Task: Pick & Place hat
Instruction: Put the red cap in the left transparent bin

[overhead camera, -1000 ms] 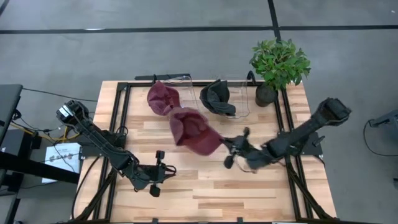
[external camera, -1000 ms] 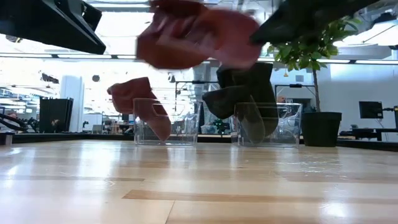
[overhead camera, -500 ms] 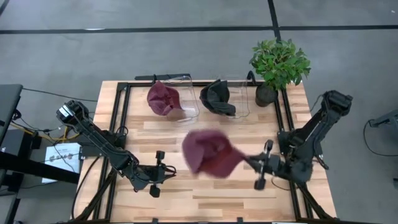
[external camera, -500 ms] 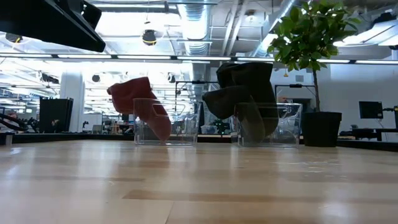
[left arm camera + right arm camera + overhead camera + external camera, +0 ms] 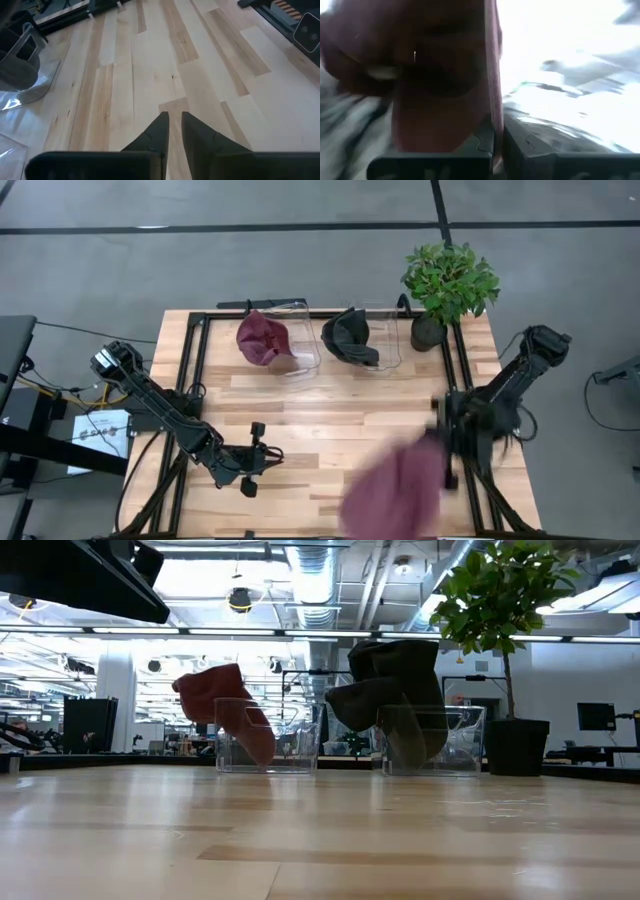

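Observation:
My right gripper [image 5: 441, 448] is at the table's right side, shut on a maroon hat [image 5: 393, 492]. The hat shows blurred toward the near edge and fills much of the right wrist view [image 5: 435, 65]. It does not show in the low view. A second maroon hat [image 5: 264, 340] sits in a clear bin at the back, partly over its rim [image 5: 225, 700]. A dark hat [image 5: 350, 338] sits the same way in the neighbouring bin [image 5: 392, 680]. My left gripper [image 5: 256, 457] is slightly open and empty near the front left, over bare wood [image 5: 172, 125]. My right gripper pinches a thin edge of the maroon hat [image 5: 493, 117] between its two shut fingers. The rest of the hat spreads out beyond the fingertips toward the table's near edge. It is blurred; which part of the hat the edge belongs to cannot be told.
Two clear bins [image 5: 300, 345] [image 5: 385, 340] stand side by side at the back. A potted plant [image 5: 449, 280] stands at the back right corner. Black frame rails [image 5: 200, 380] run along the table's left and right sides. Bare wood lies in the middle [image 5: 330, 420].
My right gripper has swung from the table's middle toward the right edge and the near edge, turning as it went, still shut on the maroon hat. The hat has travelled with it from near the bins to the near edge and has left the low view.

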You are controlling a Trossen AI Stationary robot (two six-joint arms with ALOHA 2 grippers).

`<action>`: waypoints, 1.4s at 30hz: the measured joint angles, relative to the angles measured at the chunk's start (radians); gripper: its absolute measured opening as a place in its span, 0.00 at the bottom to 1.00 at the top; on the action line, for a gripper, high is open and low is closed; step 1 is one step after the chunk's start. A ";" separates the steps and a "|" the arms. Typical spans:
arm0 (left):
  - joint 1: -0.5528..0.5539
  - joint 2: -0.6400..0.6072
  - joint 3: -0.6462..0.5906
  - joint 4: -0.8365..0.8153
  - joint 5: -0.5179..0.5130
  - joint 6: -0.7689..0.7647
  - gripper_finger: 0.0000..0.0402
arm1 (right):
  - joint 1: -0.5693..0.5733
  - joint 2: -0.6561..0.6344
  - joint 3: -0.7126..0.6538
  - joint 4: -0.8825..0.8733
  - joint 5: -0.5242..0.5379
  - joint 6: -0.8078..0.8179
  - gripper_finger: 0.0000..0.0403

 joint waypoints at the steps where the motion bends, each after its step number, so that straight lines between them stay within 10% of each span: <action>1: 0.000 0.000 0.000 0.000 0.000 0.000 0.12 | -0.040 -0.006 -0.004 0.079 0.016 0.029 0.00; 8: 0.000 0.000 0.000 0.000 0.000 0.000 0.12 | -0.243 -0.020 -0.015 0.003 -0.096 0.357 0.00; 13: 0.000 0.000 0.000 0.006 0.000 -0.003 0.12 | -0.391 -0.037 -0.013 -0.050 0.117 0.620 0.00; 16: 0.000 0.000 0.000 0.006 0.000 -0.004 0.13 | -0.481 -0.067 -0.013 -0.199 -0.128 0.827 0.00; 24: 0.000 0.000 0.000 0.007 0.000 -0.004 0.12 | -0.502 -0.033 -0.013 -0.123 -0.361 0.710 0.00; 27: 0.000 0.000 0.000 0.007 0.000 -0.004 0.12 | -0.489 -0.034 -0.013 -0.089 -0.275 0.673 0.00; 42: 0.000 0.000 0.000 0.007 0.000 -0.019 0.12 | -0.631 0.059 -0.013 0.045 -0.503 1.018 0.00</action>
